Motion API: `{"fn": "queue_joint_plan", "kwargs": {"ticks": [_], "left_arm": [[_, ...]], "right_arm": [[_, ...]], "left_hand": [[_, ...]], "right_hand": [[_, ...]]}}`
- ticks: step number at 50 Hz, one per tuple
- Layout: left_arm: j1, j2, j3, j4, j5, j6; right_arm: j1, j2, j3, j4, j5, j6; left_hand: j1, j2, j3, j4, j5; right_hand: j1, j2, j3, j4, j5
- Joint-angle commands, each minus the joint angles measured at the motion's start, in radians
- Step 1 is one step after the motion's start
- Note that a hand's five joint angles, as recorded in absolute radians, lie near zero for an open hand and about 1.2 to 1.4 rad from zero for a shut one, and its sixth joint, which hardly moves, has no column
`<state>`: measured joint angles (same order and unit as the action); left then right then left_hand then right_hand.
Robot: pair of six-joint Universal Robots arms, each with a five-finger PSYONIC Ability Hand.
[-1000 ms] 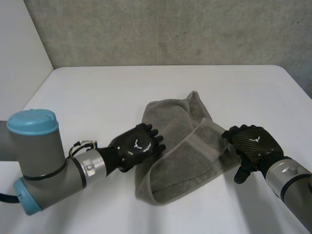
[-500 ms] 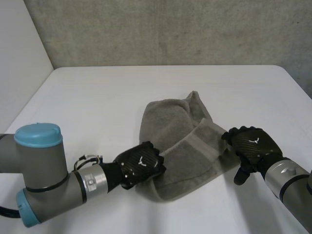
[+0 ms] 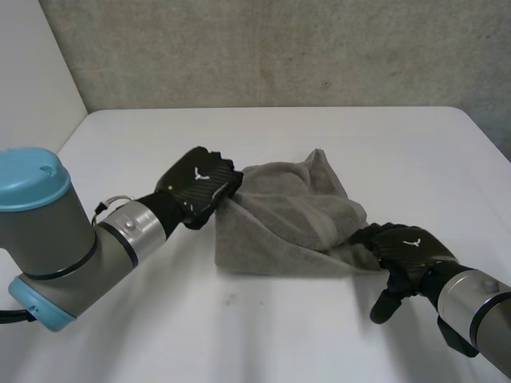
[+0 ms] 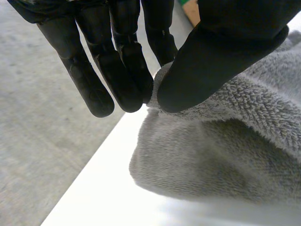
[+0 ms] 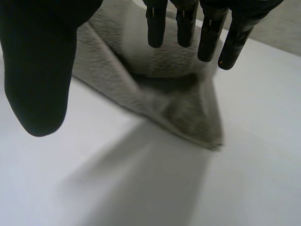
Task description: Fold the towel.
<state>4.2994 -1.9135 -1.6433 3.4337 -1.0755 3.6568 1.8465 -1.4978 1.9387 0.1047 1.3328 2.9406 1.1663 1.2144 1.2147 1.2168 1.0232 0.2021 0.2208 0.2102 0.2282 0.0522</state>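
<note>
A grey towel (image 3: 291,227) lies crumpled in the middle of the white table (image 3: 144,136). My left hand (image 3: 200,187) is at the towel's left end and holds that edge raised off the table. In the left wrist view the thumb (image 4: 211,61) and fingers (image 4: 127,75) pinch the edge of the towel (image 4: 225,155) between them. My right hand (image 3: 407,251) rests at the towel's right corner with straight fingers. In the right wrist view the right hand (image 5: 209,28) is spread above the towel (image 5: 160,94), and holds nothing.
A grey concrete wall (image 3: 279,48) stands behind the table's far edge. Bare white table surface lies on all sides of the towel, widest at the front and the far left.
My left hand closed on the towel's near-left edge, then lifted it up and toward the back left. The towel has drawn into a raised ridge. The right hand shifted slightly nearer.
</note>
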Motion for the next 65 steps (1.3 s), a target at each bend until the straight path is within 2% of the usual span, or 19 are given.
{"fn": "queue_joint_plan", "kwargs": {"ticks": [1, 5, 13, 22, 23, 24, 25, 27, 33, 37, 38, 40, 44, 46, 49, 51, 57, 60, 65], "left_arm": [[-0.041, 0.047, -0.010, 0.007, -0.130, -0.026], [-0.076, 0.065, -0.016, 0.005, -0.195, -0.026], [-0.086, 0.087, -0.023, 0.002, -0.212, -0.026], [-0.087, 0.093, -0.020, 0.002, -0.227, -0.034], [-0.087, 0.094, -0.020, 0.002, -0.228, -0.034], [-0.089, 0.097, -0.020, 0.002, -0.230, -0.035], [-0.089, 0.097, -0.020, 0.002, -0.230, -0.035], [-0.093, 0.106, -0.020, 0.004, -0.231, -0.037], [-0.099, 0.120, -0.018, 0.004, -0.241, -0.050], [-0.095, 0.186, -0.009, 0.002, -0.294, -0.055], [-0.095, 0.186, -0.009, 0.002, -0.294, -0.055], [-0.095, 0.244, 0.005, 0.001, -0.330, -0.054], [-0.099, 0.318, 0.036, -0.004, -0.351, -0.053], [-0.102, 0.391, 0.068, -0.021, -0.365, -0.053], [-0.104, 0.430, 0.086, -0.034, -0.374, -0.053], [-0.102, 0.485, 0.129, -0.073, -0.400, -0.053], [-0.104, 0.505, 0.183, -0.149, -0.428, -0.052], [-0.104, 0.501, 0.194, -0.206, -0.432, -0.052], [-0.107, 0.452, 0.162, -0.260, -0.429, -0.052]], "right_arm": [[0.020, 0.028, -0.013, -0.020, -0.104, 0.147], [0.095, 0.149, -0.078, -0.086, -0.069, 0.224], [0.152, 0.316, -0.176, -0.118, 0.066, 0.239], [0.175, 0.404, -0.219, -0.192, 0.077, 0.245], [0.178, 0.412, -0.221, -0.223, 0.080, 0.245], [0.178, 0.413, -0.221, -0.255, 0.080, 0.245], [0.178, 0.413, -0.221, -0.255, 0.080, 0.245], [0.178, 0.410, -0.221, -0.312, 0.086, 0.245], [0.168, 0.363, -0.222, -0.329, 0.111, 0.236], [0.165, 0.192, -0.227, -0.323, 0.115, 0.209], [0.165, 0.191, -0.227, -0.323, 0.115, 0.209], [0.155, 0.058, -0.248, -0.294, 0.109, 0.131], [0.123, -0.027, -0.316, -0.220, 0.108, 0.023], [0.109, -0.076, -0.415, -0.124, 0.106, -0.047], [0.109, -0.087, -0.474, -0.080, 0.103, -0.064], [0.108, -0.091, -0.588, 0.004, 0.103, -0.080], [0.100, -0.075, -0.763, 0.167, 0.092, -0.115], [0.103, -0.068, -0.785, 0.178, 0.094, -0.124], [0.119, 0.051, -0.814, 0.184, 0.101, -0.161]], "left_hand": [[0.230, 0.182, 0.182, 0.180, 0.198], [0.230, 0.182, 0.182, 0.180, 0.198], [0.230, 0.182, 0.182, 0.180, 0.198], [0.230, 0.182, 0.182, 0.180, 0.198], [0.230, 0.182, 0.182, 0.180, 0.198], [0.230, 0.182, 0.182, 0.180, 0.198], [0.230, 0.182, 0.182, 0.180, 0.198], [0.230, 0.182, 0.182, 0.180, 0.198], [0.230, 0.182, 0.182, 0.180, 0.198], [0.230, 0.182, 0.182, 0.180, 0.198], [0.230, 0.182, 0.182, 0.180, 0.198], [0.230, 0.182, 0.182, 0.180, 0.198], [0.230, 0.182, 0.182, 0.180, 0.198], [0.230, 0.182, 0.182, 0.180, 0.198], [0.230, 0.182, 0.182, 0.180, 0.198], [0.230, 0.182, 0.182, 0.180, 0.198], [0.230, 0.182, 0.182, 0.180, 0.198], [0.230, 0.182, 0.182, 0.180, 0.198], [0.230, 0.182, 0.182, 0.180, 0.198]], "right_hand": [[0.030, 0.011, 0.022, 0.004, 0.005], [0.021, 0.002, 0.013, -0.005, -0.004], [0.088, 0.069, 0.080, 0.062, 0.064], [0.309, 0.290, 0.300, 0.282, 0.284], [0.425, 0.406, 0.417, 0.399, 0.400], [0.638, 0.620, 0.630, 0.612, 0.614], [0.640, 0.622, 0.632, 0.614, 0.616], [1.189, 1.171, 1.181, 1.163, 1.165], [1.194, 1.176, 1.186, 1.168, 1.170], [1.194, 1.176, 1.186, 1.168, 1.170], [1.194, 1.176, 1.186, 1.168, 1.170], [1.194, 1.176, 1.186, 1.168, 1.170], [1.194, 1.176, 1.186, 1.168, 1.170], [1.194, 1.176, 1.186, 1.168, 1.170], [1.194, 1.176, 1.186, 1.168, 1.170], [1.194, 1.176, 1.186, 1.168, 1.170], [1.194, 1.176, 1.186, 1.168, 1.170], [1.194, 1.176, 1.186, 1.168, 1.170], [1.194, 1.176, 1.186, 1.168, 1.170]]}}
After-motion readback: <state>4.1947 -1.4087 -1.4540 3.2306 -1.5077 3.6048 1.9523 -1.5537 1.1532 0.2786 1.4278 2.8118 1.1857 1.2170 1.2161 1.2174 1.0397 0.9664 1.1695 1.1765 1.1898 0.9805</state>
